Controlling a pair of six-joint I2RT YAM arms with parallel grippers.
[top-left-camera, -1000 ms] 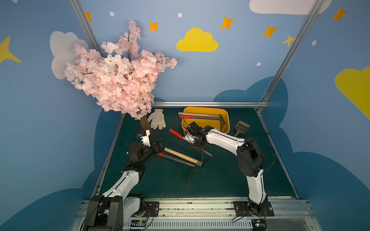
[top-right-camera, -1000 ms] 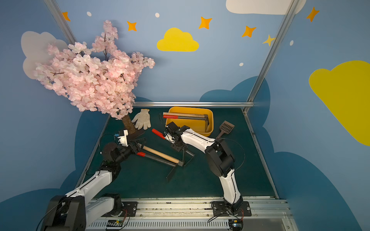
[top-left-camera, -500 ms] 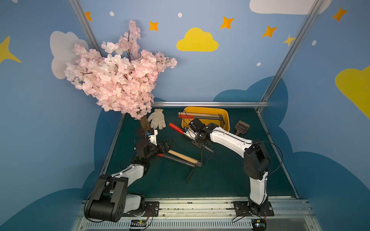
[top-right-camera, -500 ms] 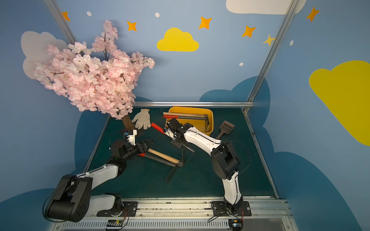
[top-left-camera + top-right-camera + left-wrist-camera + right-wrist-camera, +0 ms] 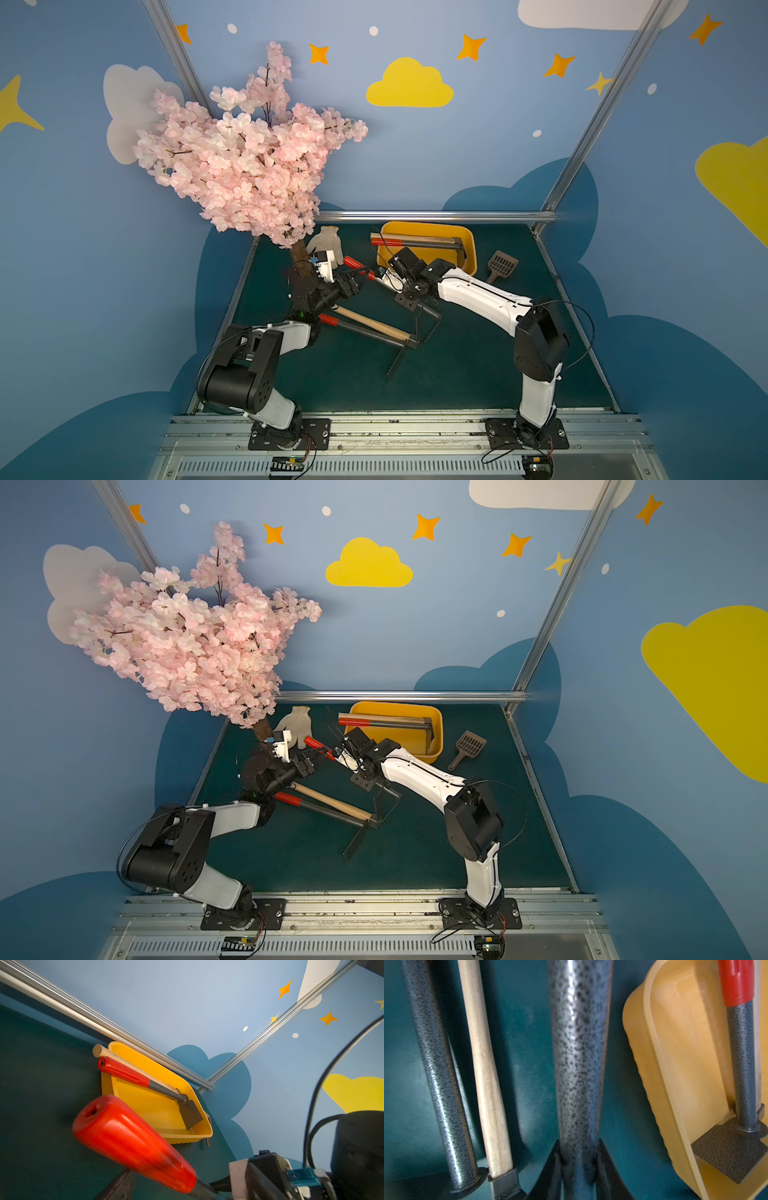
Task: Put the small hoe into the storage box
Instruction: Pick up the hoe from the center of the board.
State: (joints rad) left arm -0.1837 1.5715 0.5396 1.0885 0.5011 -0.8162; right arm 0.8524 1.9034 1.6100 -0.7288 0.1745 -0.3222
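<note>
Small hoe [image 5: 316, 744] apparently in right gripper [image 5: 356, 769]

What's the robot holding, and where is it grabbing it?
The right gripper holds the small hoe by its speckled metal shaft. The left gripper is open, holding nothing.

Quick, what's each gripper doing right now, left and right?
Left gripper: open, at the red grip of the small hoe.
Right gripper: shut on the small hoe's speckled shaft.

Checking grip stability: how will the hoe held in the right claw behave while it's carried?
The hoe is likely rigid: metal shaft. Its round, glossy shaft may twist in the right claw. Clamped mid-shaft, with its red grip overhanging, it could tilt.
</note>
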